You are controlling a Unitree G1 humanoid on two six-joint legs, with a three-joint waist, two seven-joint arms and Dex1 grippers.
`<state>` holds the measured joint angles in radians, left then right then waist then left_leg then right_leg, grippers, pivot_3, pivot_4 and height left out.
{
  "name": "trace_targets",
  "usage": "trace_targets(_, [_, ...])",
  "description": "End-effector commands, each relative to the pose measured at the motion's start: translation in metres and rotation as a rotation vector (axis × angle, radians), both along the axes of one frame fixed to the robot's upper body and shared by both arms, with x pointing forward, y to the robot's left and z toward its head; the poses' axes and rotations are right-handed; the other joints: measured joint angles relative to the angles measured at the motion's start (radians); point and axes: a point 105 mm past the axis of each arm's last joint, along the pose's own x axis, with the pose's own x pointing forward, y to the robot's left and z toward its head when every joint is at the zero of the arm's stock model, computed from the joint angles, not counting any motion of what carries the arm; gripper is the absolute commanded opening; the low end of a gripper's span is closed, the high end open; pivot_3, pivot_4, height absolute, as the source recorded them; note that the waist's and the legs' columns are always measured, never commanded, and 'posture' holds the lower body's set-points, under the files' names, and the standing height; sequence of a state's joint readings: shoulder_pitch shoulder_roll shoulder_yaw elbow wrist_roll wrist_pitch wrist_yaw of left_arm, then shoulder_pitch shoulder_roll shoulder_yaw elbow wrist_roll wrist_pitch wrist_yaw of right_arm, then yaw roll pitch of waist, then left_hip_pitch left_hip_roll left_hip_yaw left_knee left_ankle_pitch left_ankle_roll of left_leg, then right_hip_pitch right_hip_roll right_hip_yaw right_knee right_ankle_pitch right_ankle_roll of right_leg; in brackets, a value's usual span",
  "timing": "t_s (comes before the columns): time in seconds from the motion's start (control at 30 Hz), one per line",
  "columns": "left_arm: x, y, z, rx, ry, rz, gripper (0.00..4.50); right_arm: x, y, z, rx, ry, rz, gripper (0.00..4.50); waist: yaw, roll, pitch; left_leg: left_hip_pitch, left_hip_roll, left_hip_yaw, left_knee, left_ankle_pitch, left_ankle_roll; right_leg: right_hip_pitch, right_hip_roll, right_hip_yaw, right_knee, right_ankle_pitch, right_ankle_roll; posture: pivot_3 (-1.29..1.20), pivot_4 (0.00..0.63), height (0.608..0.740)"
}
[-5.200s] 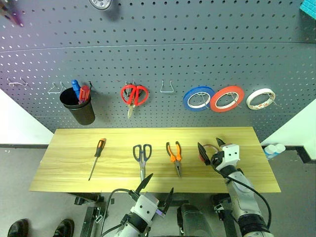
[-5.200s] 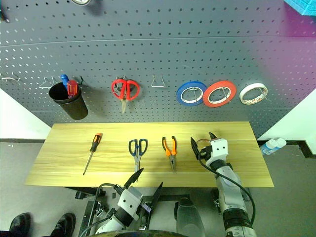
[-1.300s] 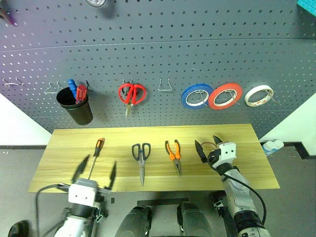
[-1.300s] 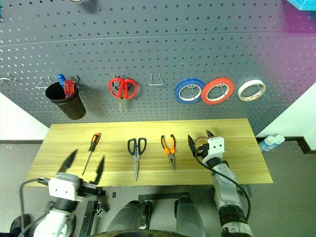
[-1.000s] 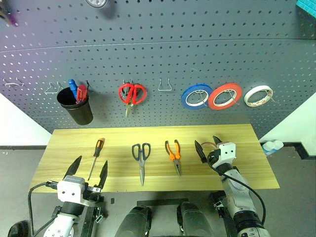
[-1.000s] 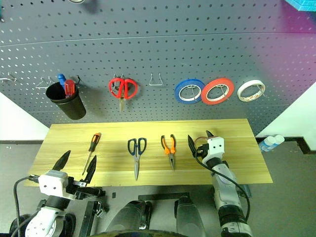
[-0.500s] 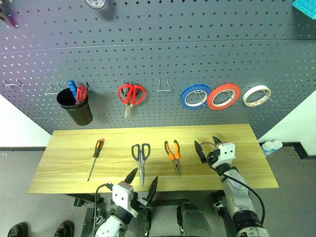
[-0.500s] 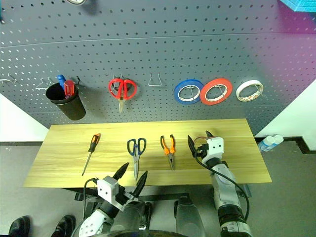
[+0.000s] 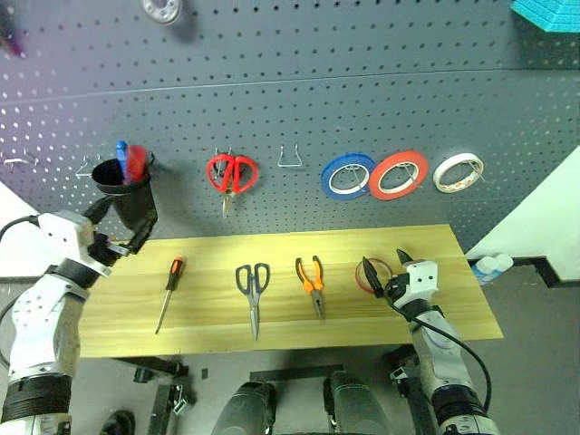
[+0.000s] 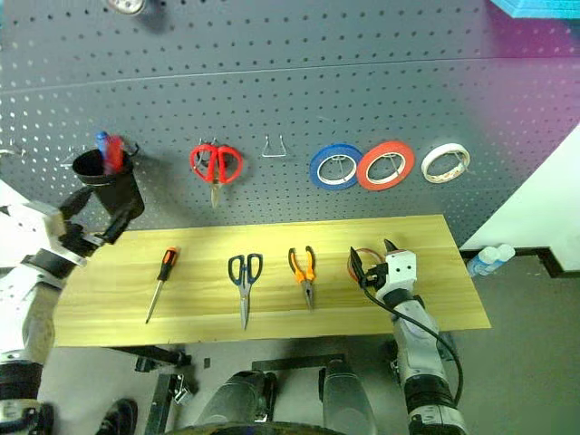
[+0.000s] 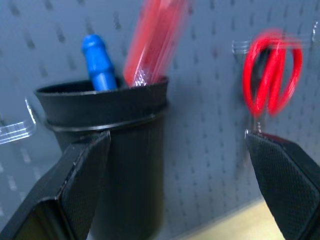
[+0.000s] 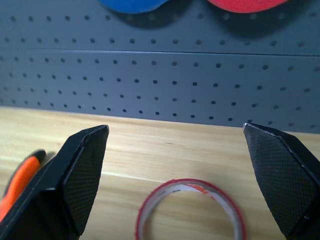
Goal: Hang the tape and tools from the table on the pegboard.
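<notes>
The pegboard (image 9: 299, 100) stands behind the table (image 9: 272, 246), where scissors (image 9: 252, 288), pliers (image 9: 312, 279), screwdriver (image 9: 169, 287) and tape (image 12: 191, 212) lie (flat, untouched); the right gripper (image 9: 388, 273) hovers spread at the tape, the left gripper (image 9: 115, 221) spread by a black cup (image 11: 115, 145)

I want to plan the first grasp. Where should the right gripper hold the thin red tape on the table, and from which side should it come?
The tape lies flat on the table, so only its narrow band can be pinched. The open right gripper would probably do best coming from above, with one finger inside the ring's hole and the other outside it, closing on the near arc.
</notes>
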<state>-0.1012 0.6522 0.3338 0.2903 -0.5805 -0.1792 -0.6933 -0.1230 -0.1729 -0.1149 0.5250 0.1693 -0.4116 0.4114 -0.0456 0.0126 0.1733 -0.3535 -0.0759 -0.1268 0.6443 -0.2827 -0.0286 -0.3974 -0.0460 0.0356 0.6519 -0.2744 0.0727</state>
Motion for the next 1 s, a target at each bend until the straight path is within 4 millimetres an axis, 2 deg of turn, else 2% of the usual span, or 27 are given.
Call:
trace_targets(0.03, [-0.002,0.001,0.0,-0.049,0.023,-0.061,4.48,0.003,0.001,0.011,-0.004,-0.049,0.004,4.5,0.001,-0.007,0.002,-0.002,0.001,-0.001,0.001,0.0,0.0,-0.002,0.002,0.0,0.0,0.001,-0.001,-0.06,0.151,0.74])
trace_targets(0.2, [-0.005,-0.022,-0.007,-0.069,0.041,-0.132,4.48,0.004,0.002,0.012,-0.001,-0.051,0.004,4.5,0.001,-0.011,0.002,-0.002,0.001,-0.001,0.003,0.0,-0.001,-0.001,0.001,0.001,-0.001,0.002,0.0,-0.06,0.15,0.74])
trace_targets(0.37, [-0.006,-0.028,-0.007,-0.071,0.032,-0.138,4.48,0.004,0.002,0.012,-0.003,-0.053,0.006,4.5,-0.001,-0.011,0.002,-0.002,0.002,0.0,0.001,0.0,-0.001,-0.003,0.001,0.002,0.0,0.002,0.0,-0.06,0.143,0.74])
trace_targets(0.5, [-0.009,-0.045,-0.011,-0.134,0.062,-0.212,4.48,0.004,0.001,0.013,-0.005,-0.055,0.007,4.5,0.0,-0.011,0.002,-0.003,0.002,0.001,0.001,0.0,-0.001,-0.003,0.001,0.003,0.0,0.002,0.0,-0.06,0.143,0.74])
trace_targets(0.53, [-0.011,-0.053,-0.017,-0.131,0.087,-0.242,4.48,0.004,0.001,0.013,-0.005,-0.055,0.007,4.5,0.0,-0.011,0.002,-0.003,0.002,0.001,0.001,0.0,-0.001,-0.003,0.001,0.003,0.0,0.002,0.0,-0.06,0.14,0.74])
trace_targets(0.63, [-0.021,-0.099,-0.047,-0.213,0.182,-0.381,4.48,0.004,0.0,0.013,-0.007,-0.056,0.008,4.5,0.002,-0.011,0.001,-0.002,0.002,0.004,0.001,0.0,0.0,-0.003,0.001,0.006,-0.001,0.003,0.001,-0.06,0.14,0.74])
trace_targets(0.7, [-0.034,-0.114,-0.055,-0.25,0.232,-0.488,4.48,0.004,0.0,0.013,-0.007,-0.056,0.008,4.5,0.0,-0.011,0.001,-0.002,0.002,0.005,0.001,0.0,0.0,-0.003,0.001,0.006,-0.002,0.003,0.002,-0.06,0.138,0.74])
trace_targets(0.83, [-0.046,-0.113,-0.057,-0.219,0.288,-0.568,4.48,0.004,0.0,0.013,-0.008,-0.057,0.008,4.5,-0.001,-0.013,0.002,-0.003,0.004,0.006,0.001,0.0,0.0,-0.005,0.003,0.007,0.0,0.003,0.001,-0.06,0.138,0.74])
trace_targets(1.0, [-0.051,-0.105,-0.057,-0.143,0.329,-0.62,4.48,0.003,-0.001,0.013,-0.008,-0.056,0.008,4.5,-0.001,-0.012,0.002,-0.002,0.005,0.007,0.002,0.0,-0.001,-0.005,0.003,0.008,0.0,0.004,0.0,-0.06,0.134,0.74])
